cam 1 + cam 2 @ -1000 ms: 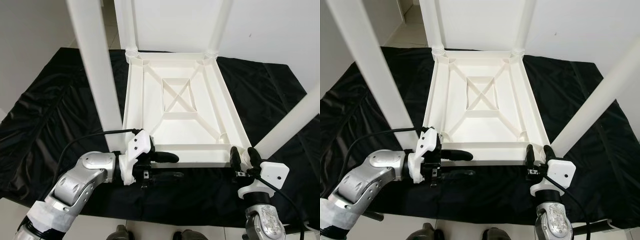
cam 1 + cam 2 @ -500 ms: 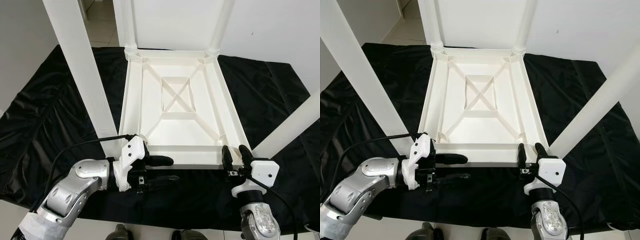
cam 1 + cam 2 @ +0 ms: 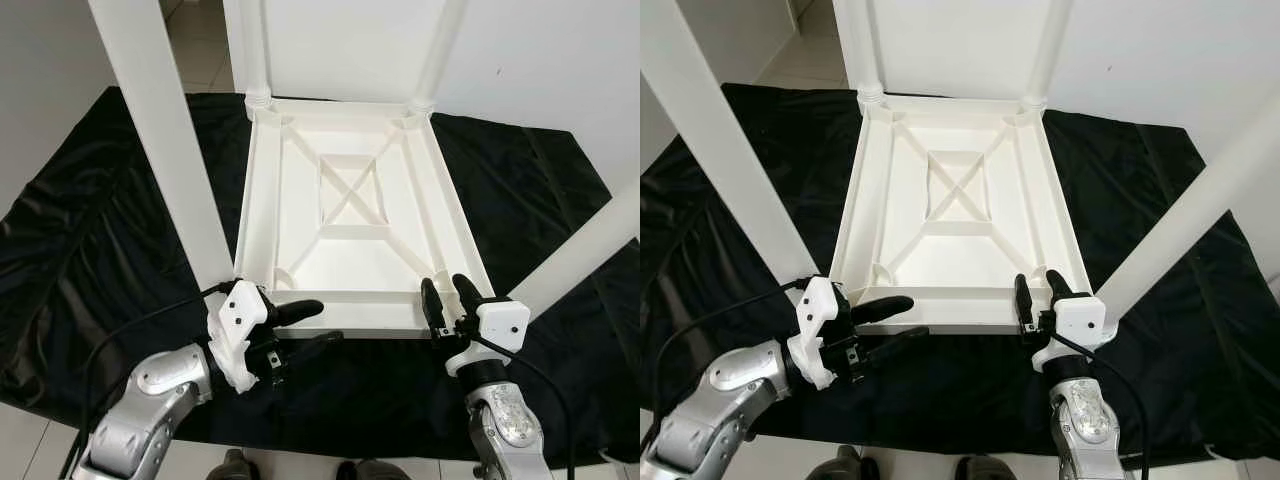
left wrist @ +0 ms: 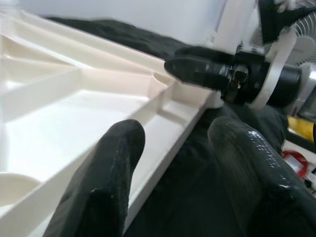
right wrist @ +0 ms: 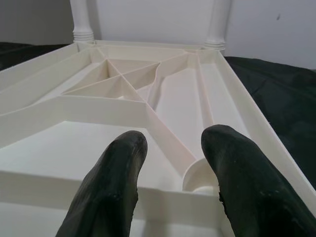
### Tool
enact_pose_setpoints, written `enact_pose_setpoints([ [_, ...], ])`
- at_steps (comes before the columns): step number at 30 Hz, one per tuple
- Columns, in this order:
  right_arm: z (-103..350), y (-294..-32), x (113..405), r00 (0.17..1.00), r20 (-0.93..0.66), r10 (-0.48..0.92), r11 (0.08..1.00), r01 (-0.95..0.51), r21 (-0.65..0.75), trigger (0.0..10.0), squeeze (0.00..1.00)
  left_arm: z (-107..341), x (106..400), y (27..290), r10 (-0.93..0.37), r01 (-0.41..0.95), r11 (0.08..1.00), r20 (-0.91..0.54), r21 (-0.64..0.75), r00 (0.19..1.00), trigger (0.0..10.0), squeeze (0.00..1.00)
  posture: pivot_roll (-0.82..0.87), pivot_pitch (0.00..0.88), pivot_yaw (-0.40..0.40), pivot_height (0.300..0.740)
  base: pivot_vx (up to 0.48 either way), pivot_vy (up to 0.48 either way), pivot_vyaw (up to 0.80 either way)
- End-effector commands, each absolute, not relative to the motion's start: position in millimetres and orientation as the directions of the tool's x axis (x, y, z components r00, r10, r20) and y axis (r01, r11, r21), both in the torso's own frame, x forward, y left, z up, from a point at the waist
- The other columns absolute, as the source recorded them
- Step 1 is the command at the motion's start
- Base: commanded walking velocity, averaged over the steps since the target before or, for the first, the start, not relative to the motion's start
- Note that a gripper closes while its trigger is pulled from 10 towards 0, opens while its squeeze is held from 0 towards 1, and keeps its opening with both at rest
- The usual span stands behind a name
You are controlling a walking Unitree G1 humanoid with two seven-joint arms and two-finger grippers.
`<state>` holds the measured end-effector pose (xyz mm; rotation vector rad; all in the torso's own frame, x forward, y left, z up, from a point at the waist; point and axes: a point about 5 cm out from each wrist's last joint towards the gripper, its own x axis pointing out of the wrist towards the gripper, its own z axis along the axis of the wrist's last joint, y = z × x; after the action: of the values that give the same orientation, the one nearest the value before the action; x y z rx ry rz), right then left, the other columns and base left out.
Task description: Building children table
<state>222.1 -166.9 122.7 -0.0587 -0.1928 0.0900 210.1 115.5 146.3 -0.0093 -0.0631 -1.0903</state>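
Black cloth [image 3: 90,230], creased and slightly glossy, covers a work table and carries the white plastic table [image 3: 355,215], which lies upside down with its ribbed underside facing up; a rectangular frame with a diagonal cross sits at the middle of the ribbing, and diagonal ribs run out to the corners; pale floor tiles [image 3: 25,440] show at the near left past the cloth's edge and again at the far left beside a white wall [image 3: 540,60], which closes the far side of the room; four white legs stand up from the table's corners, the far left leg [image 3: 256,50] and the far right leg [image 3: 440,50] seated in ringed collars close to the wall, the near left leg [image 3: 170,150] rising thick and tall toward the camera, the near right leg [image 3: 585,250] leaning out toward the right; left gripper [image 3: 305,325] sits at the table's near left corner with its black fingers spread, one over the near rim and one below it over the cloth, gripping nothing; right gripper [image 3: 447,298] points away from the robot at the near right corner, its fingers likewise parted and empty, hovering just above the near rim beside the round socket of that corner.
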Motion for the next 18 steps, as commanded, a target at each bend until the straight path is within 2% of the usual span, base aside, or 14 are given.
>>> enact_pose_setpoints([
  [1,120,-170,224,0.980,0.173,0.102,0.993,-0.089,-0.082,10.0,0.00,150,214,124,-0.808,0.809,0.587,0.078,0.027,0.584,10.0,0.00,0.08,0.083,-0.047,0.740,0.000,0.000,0.00],
  [5,121,-173,249,0.971,0.175,0.163,0.983,-0.146,-0.110,10.0,0.00,153,199,150,-0.808,0.810,0.587,0.062,0.006,0.586,10.0,0.00,0.14,0.096,-0.081,0.740,0.000,0.000,0.00],
  [7,121,-173,249,0.971,0.175,0.163,0.983,-0.146,-0.110,10.0,0.00,153,199,150,-0.808,0.810,0.587,0.062,0.006,0.586,10.0,0.00,0.14,0.096,-0.081,0.740,0.000,0.000,0.00],
  [9,122,-174,263,0.965,0.169,0.200,0.975,-0.180,-0.127,10.0,0.00,154,187,164,-0.829,0.827,0.555,0.027,-0.087,0.559,10.0,0.00,0.19,0.107,-0.104,0.740,0.000,0.000,0.00],
  [14,121,-170,276,0.955,0.157,0.250,0.963,-0.229,-0.143,10.0,0.00,152,166,170,-0.845,0.831,0.524,0.004,-0.189,0.534,10.0,0.00,0.23,0.118,-0.125,0.740,0.000,0.000,0.00],
  [18,121,-164,288,0.945,0.151,0.291,0.952,-0.270,-0.147,10.0,0.00,143,143,187,-0.833,0.801,0.549,-0.079,-0.240,0.547,10.0,0.00,0.27,0.128,-0.145,0.740,0.000,0.000,0.00],
])
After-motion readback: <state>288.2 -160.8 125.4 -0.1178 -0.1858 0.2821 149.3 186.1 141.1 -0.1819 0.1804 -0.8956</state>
